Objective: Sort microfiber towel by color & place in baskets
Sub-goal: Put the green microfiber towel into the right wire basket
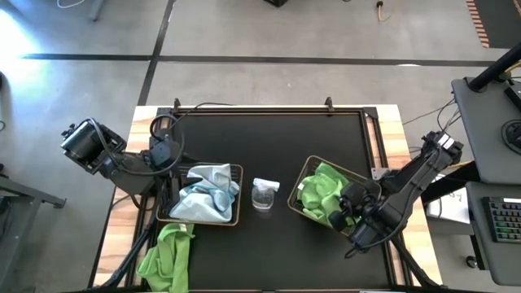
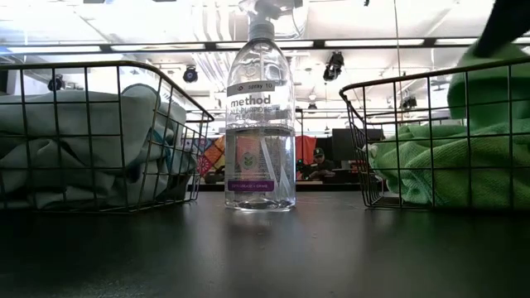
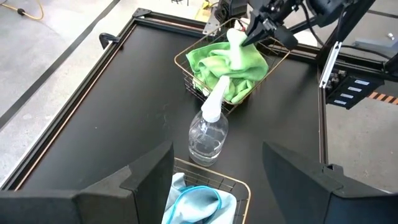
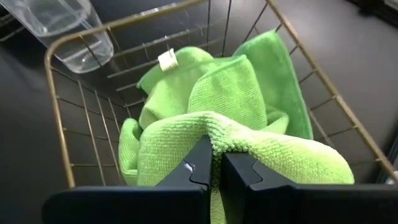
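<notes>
Bottle label: the clear spray bottle [image 2: 260, 116] stands upright mid-table between the two baskets; its front reads "method", and a neck band reads "spray 10"; the small print on the purple strip is too fine to read.
Table: black top [image 1: 269, 138] with a pale wood border and a dark rail round the edge.
Room: grey concrete floor around the table; in the low view, ceiling lights, hanging fixtures and a person seated far behind the bottle.
Right side: a dark desk with a keyboard [image 1: 505, 228] sits just past the table's right edge.
Left basket: the bronze wire basket [image 1: 237, 195] holds pale blue towels [image 1: 203, 195], bunched up.
Right basket: the other basket [image 4: 74, 81], turned at an angle, is heaped with lime green towels [image 4: 211, 93]; a small white tag shows on one.
Loose cloth: a green towel [image 1: 167, 254] lies at the near left edge, hanging over it, near the left basket.
Right gripper: the right gripper [image 4: 214, 163] is over the right basket, fingers pinched tight on a fold of one green towel [image 4: 261, 146].
Left gripper: the left gripper [image 3: 217, 163] hangs over the left basket, fingers part open and holding nothing.
In the way: the bottle stands in the gap between the baskets.
</notes>
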Robot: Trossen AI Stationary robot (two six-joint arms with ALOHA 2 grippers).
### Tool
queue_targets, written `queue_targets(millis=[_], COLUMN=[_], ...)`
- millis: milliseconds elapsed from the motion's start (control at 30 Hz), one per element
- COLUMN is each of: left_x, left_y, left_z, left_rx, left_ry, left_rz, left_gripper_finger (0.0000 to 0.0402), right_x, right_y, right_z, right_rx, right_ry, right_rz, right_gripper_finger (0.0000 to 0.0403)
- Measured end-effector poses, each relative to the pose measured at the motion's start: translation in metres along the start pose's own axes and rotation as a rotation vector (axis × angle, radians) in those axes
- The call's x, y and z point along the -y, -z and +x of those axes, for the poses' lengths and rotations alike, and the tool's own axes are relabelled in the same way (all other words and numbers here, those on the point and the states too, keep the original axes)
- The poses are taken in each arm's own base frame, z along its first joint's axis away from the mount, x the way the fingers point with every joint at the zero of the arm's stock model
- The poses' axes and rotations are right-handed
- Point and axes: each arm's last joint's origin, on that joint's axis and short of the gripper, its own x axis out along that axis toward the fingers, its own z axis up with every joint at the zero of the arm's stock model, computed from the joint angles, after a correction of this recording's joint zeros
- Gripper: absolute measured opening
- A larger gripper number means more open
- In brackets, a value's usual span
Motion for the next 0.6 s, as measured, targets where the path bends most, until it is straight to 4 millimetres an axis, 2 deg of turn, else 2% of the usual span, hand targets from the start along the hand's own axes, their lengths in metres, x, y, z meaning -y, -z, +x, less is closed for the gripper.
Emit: queue_targets(millis=[333,600], left_x=[0.000,0.000], left_y=[0.000,0.000], left_z=[0.000,0.000], left_rx=[0.000,0.000], left_ry=[0.000,0.000], left_rz=[0.000,0.000], left_gripper_finger=[0.0229,0.0229], right_x=[-0.003,-0.002], right_y=[0.018,0.020], right_z=[0.021,0.024], right_rx=[-0.058,-0.058], right_ry=[-0.032,-0.027], right_rz=[0.006,0.014], right_gripper_finger=[0.0009,0.0009])
